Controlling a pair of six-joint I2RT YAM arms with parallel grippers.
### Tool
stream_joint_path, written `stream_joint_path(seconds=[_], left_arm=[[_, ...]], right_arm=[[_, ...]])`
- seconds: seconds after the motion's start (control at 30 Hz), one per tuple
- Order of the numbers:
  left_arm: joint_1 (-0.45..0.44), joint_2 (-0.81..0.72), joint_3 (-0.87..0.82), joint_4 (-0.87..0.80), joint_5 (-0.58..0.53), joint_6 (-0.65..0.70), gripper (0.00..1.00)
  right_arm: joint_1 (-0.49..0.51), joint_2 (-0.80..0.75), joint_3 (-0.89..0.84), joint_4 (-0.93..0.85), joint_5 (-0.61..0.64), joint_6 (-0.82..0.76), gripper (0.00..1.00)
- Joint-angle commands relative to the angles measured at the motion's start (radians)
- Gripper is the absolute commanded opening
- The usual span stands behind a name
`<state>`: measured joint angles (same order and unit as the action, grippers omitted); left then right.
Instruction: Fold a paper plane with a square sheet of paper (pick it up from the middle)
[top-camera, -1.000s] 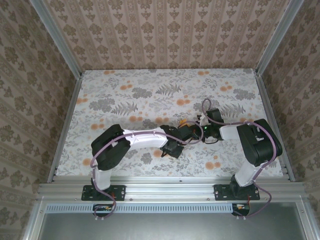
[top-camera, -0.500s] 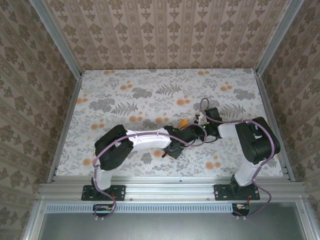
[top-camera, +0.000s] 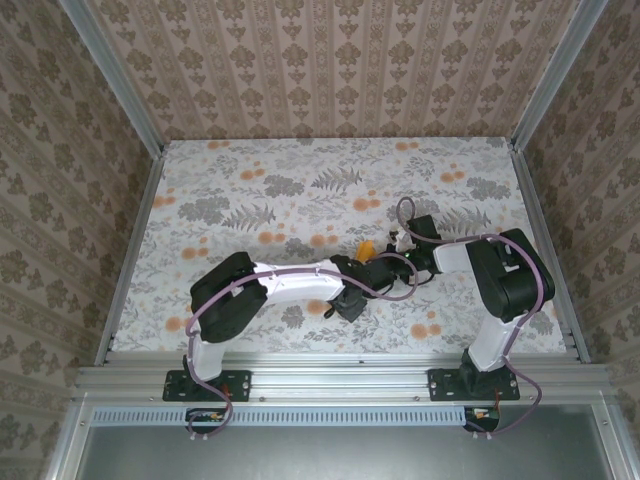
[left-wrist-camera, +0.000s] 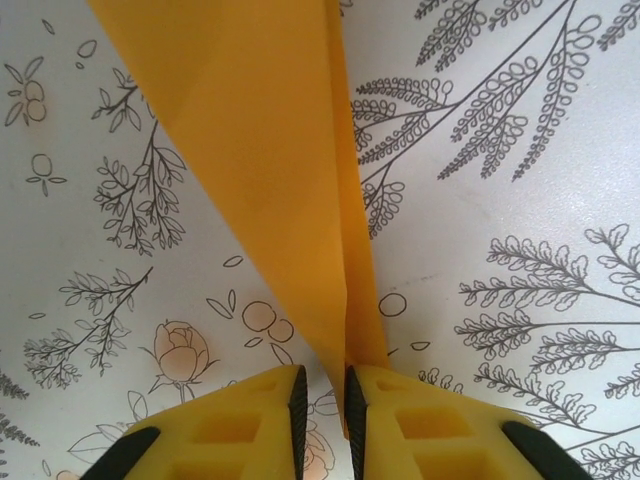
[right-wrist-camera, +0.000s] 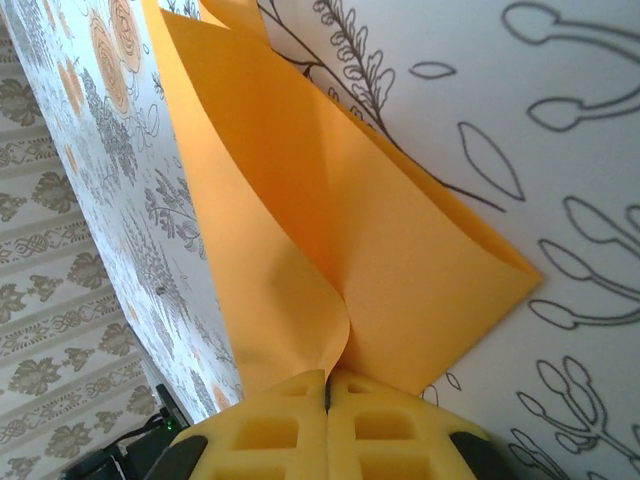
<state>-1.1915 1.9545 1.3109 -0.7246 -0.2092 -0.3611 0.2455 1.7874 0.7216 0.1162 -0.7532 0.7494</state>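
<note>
The table (top-camera: 250, 190), printed with grey leaves and small orange flowers, stands inside walls of striped patterned wallpaper (top-camera: 330, 60); the left arm (top-camera: 290, 280) stretches rightward, low over the table; the right arm (top-camera: 505, 275) folds back leftward; their wrists meet right of centre; a small piece of orange paper (top-camera: 367, 247) shows at the far side of that meeting point.

The orange paper (top-camera: 368, 246) shows from above as a small bright scrap just right of the frame's centre. In the left wrist view it (left-wrist-camera: 260, 150) is a creased, folded wedge, broad at the top and tapering to the lower centre, where its tip enters the narrow gap of the left gripper (left-wrist-camera: 322, 388). In the right wrist view its (right-wrist-camera: 400, 250) layers spread apart, one ply bowed, with a corner pointing right and the lower end pinched in the right gripper (right-wrist-camera: 327, 388).
</note>
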Motion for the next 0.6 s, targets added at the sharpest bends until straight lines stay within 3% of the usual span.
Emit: stream_joint_path(seconds=[0.0, 0.33, 0.57], left_arm=[[-0.008, -0.039, -0.037, -0.036, 0.027, 0.024, 0.25], [0.032, -0.194, -0.089, 0.066, 0.207, 0.008, 0.33], [0.121, -0.280, -0.131, 0.148, 0.360, -0.045, 0.34]], right_arm=[[-0.006, 0.031, 0.018, -0.066, 0.106, -0.047, 0.00], [-0.005, 0.031, 0.028, -0.123, 0.142, -0.085, 0.00], [-0.002, 0.036, 0.026, -0.121, 0.145, -0.087, 0.00]])
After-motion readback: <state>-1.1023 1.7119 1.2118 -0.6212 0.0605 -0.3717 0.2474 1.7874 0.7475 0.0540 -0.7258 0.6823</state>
